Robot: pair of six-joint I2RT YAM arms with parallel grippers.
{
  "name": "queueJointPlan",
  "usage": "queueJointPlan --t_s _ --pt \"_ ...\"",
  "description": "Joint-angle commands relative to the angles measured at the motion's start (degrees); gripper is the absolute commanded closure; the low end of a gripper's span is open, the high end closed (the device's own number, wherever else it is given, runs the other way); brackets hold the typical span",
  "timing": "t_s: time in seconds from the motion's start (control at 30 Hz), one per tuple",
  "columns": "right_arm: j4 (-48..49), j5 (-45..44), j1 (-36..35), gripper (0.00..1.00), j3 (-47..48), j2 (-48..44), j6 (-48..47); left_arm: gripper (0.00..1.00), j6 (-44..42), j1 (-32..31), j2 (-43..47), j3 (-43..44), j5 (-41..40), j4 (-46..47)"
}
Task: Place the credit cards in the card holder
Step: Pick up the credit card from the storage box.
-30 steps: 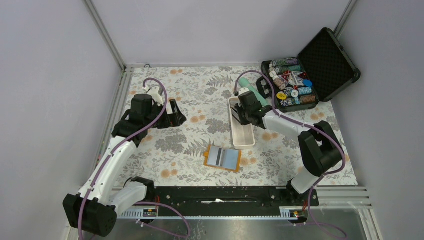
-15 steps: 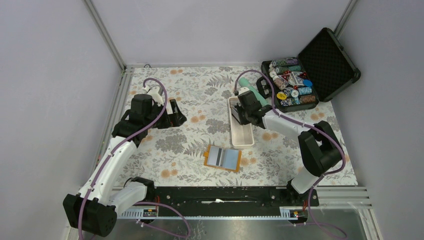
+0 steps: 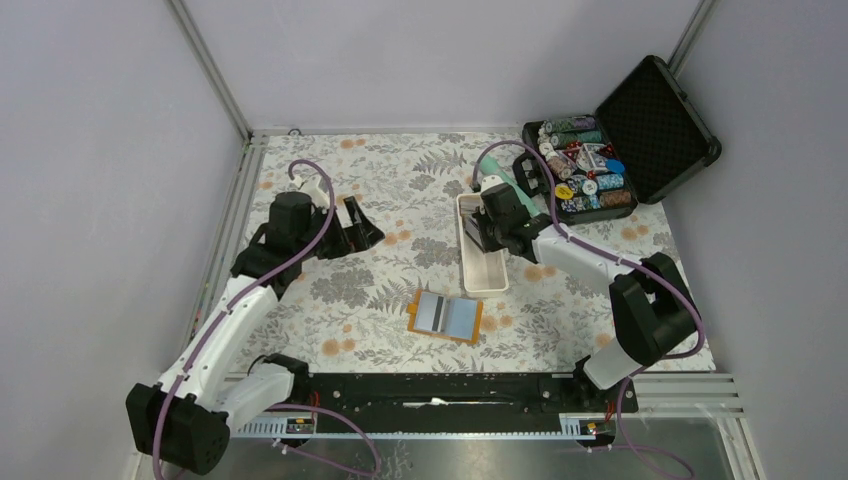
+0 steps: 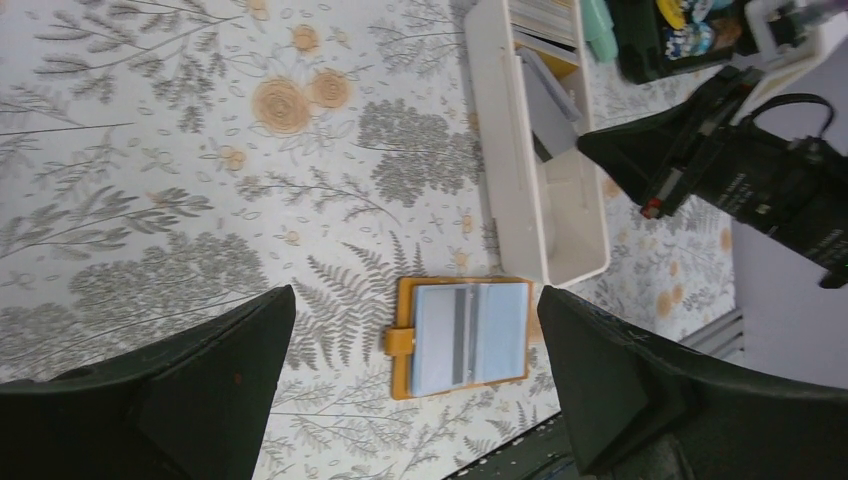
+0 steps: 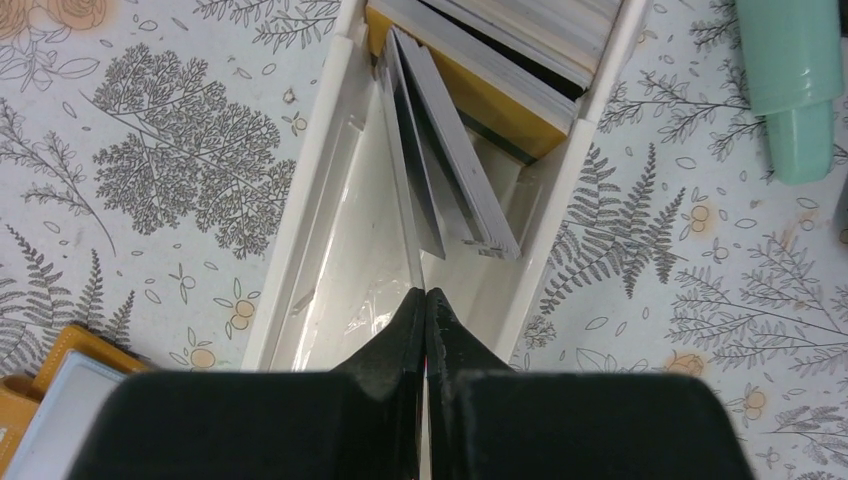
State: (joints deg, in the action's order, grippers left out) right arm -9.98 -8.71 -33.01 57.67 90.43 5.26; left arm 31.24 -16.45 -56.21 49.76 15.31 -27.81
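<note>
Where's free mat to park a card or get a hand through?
Free: the mat at the back between the left gripper and the white tray; the near-left patch between the left arm and the card holder. Crowded: far right, where the right gripper, tray, teal tube and chip case pack together.

On my feed the white tray (image 5: 365, 260) reads as glossy plastic, with light glinting off its floor, and the credit cards (image 5: 460, 170) look thin and smooth. The card holder (image 4: 490, 335), lower centre, looks like orange leatherette with shiny clear pockets — the tablecloth (image 3: 400, 180) is matt.
</note>
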Motion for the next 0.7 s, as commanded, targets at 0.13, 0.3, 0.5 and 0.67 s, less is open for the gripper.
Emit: queueJointPlan --t_s 0.13,0.3,0.5,0.67 --pt "4.1 4.8 -0.6 1.00 -3.4 -2.3 2.1 0.01 7.4 -7.8 -3.7 0.4 -1.0 10.8" --pt "5.9 5.1 -0.6 1.00 -4.6 -1.2 3.0 0.01 8.4 -9.9 -5.3 0.4 -1.5 12.2" --pt "6.4 4.5 -0.6 0.97 -3.9 0.3 3.5 0.01 8.1 -10.1 -5.4 -0.5 -1.4 12.2" --pt "6.2 4.3 -0.6 0.91 -2.7 1.5 3.4 0.01 7.9 -10.1 -5.1 -1.2 -1.2 12.3"
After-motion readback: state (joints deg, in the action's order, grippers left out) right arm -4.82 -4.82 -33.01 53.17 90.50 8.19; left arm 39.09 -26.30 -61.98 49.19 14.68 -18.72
